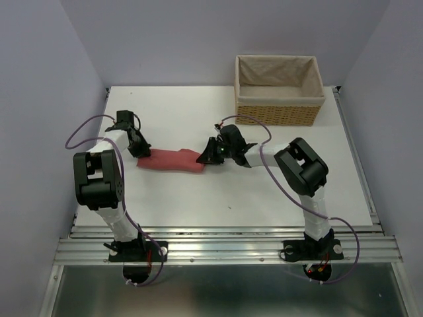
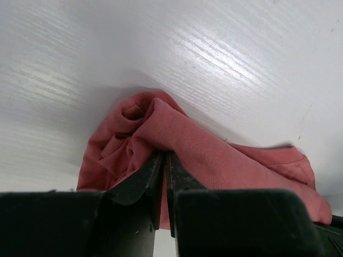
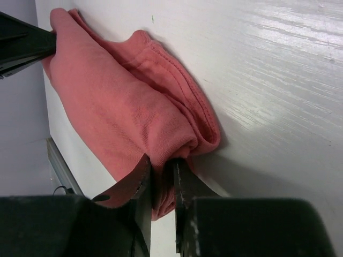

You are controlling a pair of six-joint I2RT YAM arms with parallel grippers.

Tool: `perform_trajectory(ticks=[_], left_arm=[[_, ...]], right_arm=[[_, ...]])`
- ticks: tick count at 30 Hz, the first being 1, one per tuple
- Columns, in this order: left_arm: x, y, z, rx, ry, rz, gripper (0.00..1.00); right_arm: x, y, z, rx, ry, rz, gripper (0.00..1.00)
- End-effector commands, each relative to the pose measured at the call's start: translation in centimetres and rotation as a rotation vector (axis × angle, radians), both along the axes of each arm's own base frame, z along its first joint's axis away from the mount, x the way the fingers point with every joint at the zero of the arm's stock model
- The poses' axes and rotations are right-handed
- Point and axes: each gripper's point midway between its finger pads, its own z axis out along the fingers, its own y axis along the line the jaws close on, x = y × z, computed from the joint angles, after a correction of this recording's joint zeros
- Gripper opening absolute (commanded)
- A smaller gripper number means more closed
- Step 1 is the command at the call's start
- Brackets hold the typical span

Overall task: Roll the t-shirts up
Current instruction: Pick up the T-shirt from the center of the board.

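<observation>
White bench [image 1: 198, 198]: rolled salmon-red t-shirt [image 1: 173, 161] between tools; left tool [image 1: 141, 153] clenched on one end, right tool [image 1: 205, 157] clenched on other; wicker basket [image 1: 277, 109] beyond right tool.

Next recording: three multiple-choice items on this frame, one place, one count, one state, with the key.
1. Where on the table is the basket?
A. far right corner
B. near left corner
C. between the arms
2. How many t-shirts show?
A. three
B. one
C. two
3. The t-shirt is:
A. spread flat
B. in the basket
C. rolled up, pinched at both ends
Key: 1 A, it stands at the far right; 2 B, one red roll only; 3 C, left gripper and right gripper each clamp an end.
</observation>
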Motion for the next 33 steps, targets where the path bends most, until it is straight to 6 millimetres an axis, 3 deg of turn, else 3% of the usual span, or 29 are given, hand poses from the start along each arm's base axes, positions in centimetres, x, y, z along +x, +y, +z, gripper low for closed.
perform_trajectory(ticks=[1,3,8,11,16,21,22,23,26,33], left_arm=[[0.2,0.3,-0.3,0.013,0.004,-0.019,0.19],[0.0,0.3,-0.2,0.011,0.002,-0.025,0.19],[-0.6,0.1,0.9,0.014,-0.012,-0.033,0.24],[-1.1,-0.1,2.4,0.004,-0.045,-0.031,0.27],[-1.7,-0.9,5.4,-0.025,-0.112,-0.047,0.50],[-3.0,-1.4,7.8,-0.034,-0.160,-0.058,0.63],[-3.8,-1.6,7.9,-0.046,-0.157,-0.054,0.73],[-4.3,-2.1,7.9,-0.070,-0.153,-0.056,0.76],[-6.0,-4.2,8.0,-0.197,-0.155,-0.064,0.79],[-9.7,-6.3,6.8,-0.294,-0.104,0.003,0.80]], right_arm=[[-0.1,-1.1,-2.1,-0.052,0.006,-0.039,0.07],[0.0,-1.5,-2.0,-0.053,0.008,-0.040,0.01],[-1.5,-2.7,-1.9,-0.049,0.030,0.011,0.01],[-2.9,-4.7,-2.6,-0.099,0.084,0.044,0.01],[-4.9,-7.6,-2.8,-0.139,0.133,0.092,0.01],[-7.1,-10.6,-3.3,-0.191,0.195,0.102,0.01],[-7.8,-11.3,-3.5,-0.204,0.201,0.093,0.01],[-7.8,-11.9,-3.6,-0.211,0.205,0.077,0.01],[-9.3,-13.3,-4.4,-0.248,0.225,0.056,0.01],[-10.1,-15.0,-5.5,-0.301,0.235,0.033,0.01]])
